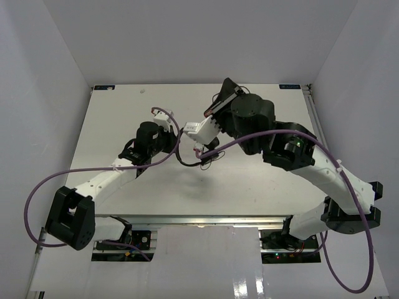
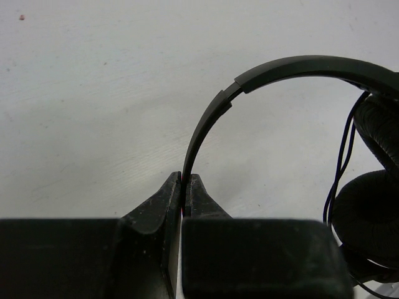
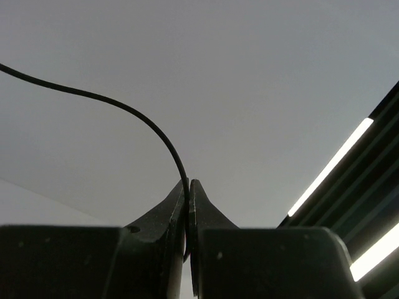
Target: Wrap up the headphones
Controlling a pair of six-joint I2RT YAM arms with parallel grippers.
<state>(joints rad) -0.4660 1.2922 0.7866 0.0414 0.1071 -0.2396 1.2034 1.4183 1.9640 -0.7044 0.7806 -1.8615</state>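
Observation:
The black headphones [image 1: 209, 154] hang just above the middle of the white table [image 1: 124, 112]. In the left wrist view my left gripper [image 2: 185, 180] is shut on the lower end of the thin curved headband [image 2: 206, 118]. The two padded earcups [image 2: 371, 212] sit at the right edge, with the thin cord [image 2: 343, 162] running past them. My right gripper [image 3: 189, 184] is raised and pointed up toward the back wall. It is shut on the black cord [image 3: 124, 109], which arcs away to the upper left. From above, that gripper [image 1: 226, 89] is behind the headphones.
A thick purple robot cable [image 1: 262, 134] crosses in front of the right arm close to the headphones. Another [image 1: 37, 187] loops off the left arm. White walls enclose the table on three sides. Ceiling light strips [image 3: 330, 165] show in the right wrist view.

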